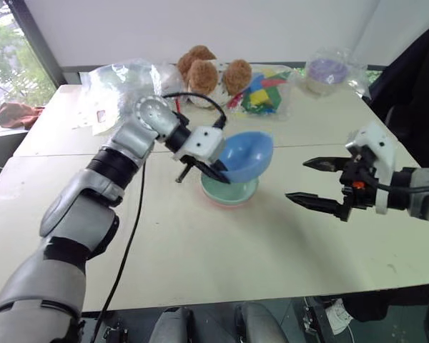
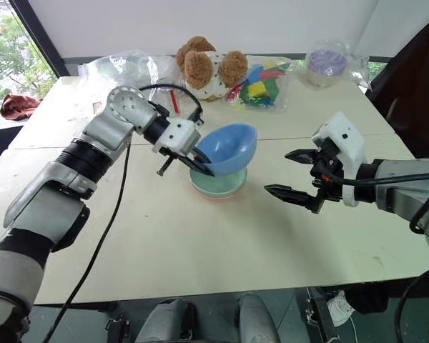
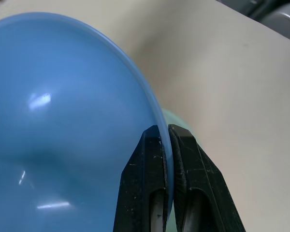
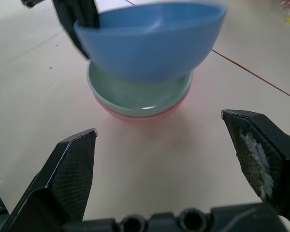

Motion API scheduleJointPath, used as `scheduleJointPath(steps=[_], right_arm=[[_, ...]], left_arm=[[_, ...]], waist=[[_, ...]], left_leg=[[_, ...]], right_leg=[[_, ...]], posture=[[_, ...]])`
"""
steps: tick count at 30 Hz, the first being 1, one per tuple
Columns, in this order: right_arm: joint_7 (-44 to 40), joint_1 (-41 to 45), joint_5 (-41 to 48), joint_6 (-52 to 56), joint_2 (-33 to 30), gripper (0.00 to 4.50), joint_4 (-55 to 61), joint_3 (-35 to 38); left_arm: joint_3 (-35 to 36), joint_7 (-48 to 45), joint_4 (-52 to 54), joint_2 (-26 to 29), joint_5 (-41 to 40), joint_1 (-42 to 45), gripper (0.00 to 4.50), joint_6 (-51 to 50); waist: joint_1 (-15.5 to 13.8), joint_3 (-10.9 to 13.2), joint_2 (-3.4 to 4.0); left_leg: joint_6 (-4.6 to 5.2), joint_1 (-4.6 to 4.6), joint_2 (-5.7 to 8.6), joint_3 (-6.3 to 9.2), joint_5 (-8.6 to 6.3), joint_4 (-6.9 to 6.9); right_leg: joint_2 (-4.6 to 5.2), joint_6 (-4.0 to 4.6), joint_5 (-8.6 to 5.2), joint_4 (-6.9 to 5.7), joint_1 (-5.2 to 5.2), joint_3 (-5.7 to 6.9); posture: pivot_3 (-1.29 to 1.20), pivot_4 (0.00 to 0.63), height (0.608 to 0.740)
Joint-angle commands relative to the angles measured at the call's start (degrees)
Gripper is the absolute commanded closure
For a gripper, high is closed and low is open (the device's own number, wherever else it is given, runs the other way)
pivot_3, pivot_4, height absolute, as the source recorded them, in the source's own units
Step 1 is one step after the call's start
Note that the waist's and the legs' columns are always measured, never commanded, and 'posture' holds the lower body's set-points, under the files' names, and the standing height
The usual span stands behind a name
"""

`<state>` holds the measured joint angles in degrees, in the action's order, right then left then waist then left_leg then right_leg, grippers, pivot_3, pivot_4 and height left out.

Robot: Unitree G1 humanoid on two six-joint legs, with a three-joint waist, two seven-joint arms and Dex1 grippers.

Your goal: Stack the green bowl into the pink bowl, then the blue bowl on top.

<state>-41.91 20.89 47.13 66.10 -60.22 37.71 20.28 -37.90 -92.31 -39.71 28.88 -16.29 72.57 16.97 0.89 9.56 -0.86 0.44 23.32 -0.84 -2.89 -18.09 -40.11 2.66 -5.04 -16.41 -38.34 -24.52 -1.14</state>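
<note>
Now: left end effector (image 1: 216,170) pinches blue bowl (image 1: 247,154) rim; right end effector (image 1: 322,183) spread wide, empty

Along the table's (image 1: 200,279) far edge I see plush toys (image 1: 209,71), bagged colourful blocks (image 1: 263,91), a clear bag (image 1: 118,82), and a bagged purple item (image 1: 327,71) at the far right corner.

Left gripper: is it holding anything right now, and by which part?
Yes. The left gripper is shut on the blue bowl, pinching its rim, with the bowl tilted above the green bowl. The right gripper is open and holds nothing.
</note>
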Motion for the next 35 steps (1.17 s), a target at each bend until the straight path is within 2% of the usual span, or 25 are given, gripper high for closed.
scheduleJointPath(steps=[1,2,5,9,12,16,19,22,26,29,32,35], right_arm=[[2.2,-1.1,2.4,1.2,0.0,0.00,3.3,4.3],[2.7,-1.5,2.8,1.5,0.1,0.00,3.8,4.8],[4.1,-2.2,4.0,1.9,0.2,0.00,4.6,5.4],[5.2,-2.3,4.9,1.6,-0.1,0.00,4.5,5.4],[5.2,-1.8,4.5,0.6,-0.4,0.00,3.5,3.9],[4.6,-0.6,4.1,-0.9,-0.7,0.00,2.1,1.6],[3.4,0.6,3.0,-2.8,-1.1,0.00,0.4,-1.0],[1.7,1.6,1.9,-4.6,-1.7,0.00,-1.2,-3.3],[-0.9,2.9,-0.2,-7.4,-2.3,0.00,-4.0,-6.6],[-2.9,3.9,-1.9,-9.2,-2.5,0.00,-5.7,-9.0],[-4.9,5.3,-3.9,-11.2,-3.0,0.00,-8.1,-11.0],[-6.7,6.7,-4.6,-11.8,-3.5,0.00,-9.7,-11.7]], left_arm=[[-3.3,-0.2,-4.0,-0.2,0.3,2.2,4.46,4.1],[-4.1,-0.2,-5.2,-0.4,0.8,2.5,4.46,5.0],[-6.5,-0.2,-7.7,-0.4,2.0,3.4,3.46,6.8],[-5.1,-0.2,-9.7,-1.1,1.2,4.4,1.54,7.3],[1.1,-0.2,-11.3,-2.5,-0.3,5.8,0.05,5.1],[9.3,-0.2,-10.8,-1.6,-1.1,6.6,0.05,-0.2],[16.1,0.7,-6.3,2.2,-1.9,4.5,0.05,-6.3],[21.8,3.0,2.8,7.4,-3.9,-0.5,0.05,-16.8],[30.1,8.9,20.7,15.3,-9.6,-12.2,0.05,-34.5],[35.7,13.3,32.4,19.9,-13.2,-22.2,0.05,-43.7],[41.7,16.1,42.6,24.6,-17.0,-34.1,0.05,-51.0],[46.0,18.5,48.4,26.7,-19.3,-42.0,0.05,-54.7]], waist=[[-0.1,0.0,0.00],[-0.2,0.0,0.00],[-0.3,0.0,-0.02],[-0.4,0.0,-0.03],[-0.4,0.0,-0.04],[-0.2,0.0,-0.07],[0.3,0.0,-0.04],[0.4,0.0,0.00],[0.2,0.0,0.02],[-0.3,0.0,0.00],[-0.1,0.0,0.00],[-0.2,0.0,0.00]], left_leg=[[0.00,0.01,0.00,0.00,0.00,-0.01],[0.00,0.01,0.01,-0.01,0.00,-0.01],[0.00,0.07,0.03,0.00,0.00,-0.02],[0.01,0.13,0.05,0.01,0.00,-0.02],[0.01,0.14,0.07,0.01,-0.01,-0.02],[0.02,0.14,0.07,0.02,-0.01,-0.02],[0.02,0.09,0.03,0.02,-0.01,0.02],[0.02,0.07,-0.04,0.04,-0.01,0.04],[0.01,0.08,-0.07,0.06,0.00,0.03],[-0.02,0.10,-0.05,0.06,0.01,-0.02],[-0.03,0.09,-0.01,0.06,0.01,-0.05],[-0.05,0.08,0.00,0.07,0.03,-0.05]], right_leg=[[-0.01,0.00,0.00,0.00,0.00,0.00],[-0.01,0.00,0.00,0.00,0.00,0.00],[0.00,0.00,0.00,0.10,0.00,0.02],[0.03,0.00,0.00,0.18,0.00,0.03],[0.04,0.00,0.00,0.20,0.00,0.04],[0.02,0.00,0.00,0.20,0.00,0.05],[-0.04,0.00,0.00,0.17,-0.01,0.03],[-0.09,0.00,0.00,0.14,-0.03,0.04],[0.03,0.00,0.00,0.13,-0.03,0.04],[0.14,-0.01,0.00,0.14,0.00,0.06],[0.23,-0.01,0.00,0.17,0.05,0.04],[0.25,-0.01,0.00,0.15,0.05,0.07]], posture=[[0.00,0.150,0.740],[0.00,0.150,0.740],[0.00,0.150,0.740],[0.00,0.150,0.740],[0.00,0.150,0.740],[0.00,0.150,0.740],[0.00,0.150,0.740],[0.00,0.150,0.740],[0.00,0.150,0.740],[0.00,0.150,0.740],[0.00,0.150,0.740],[0.00,0.150,0.740]])
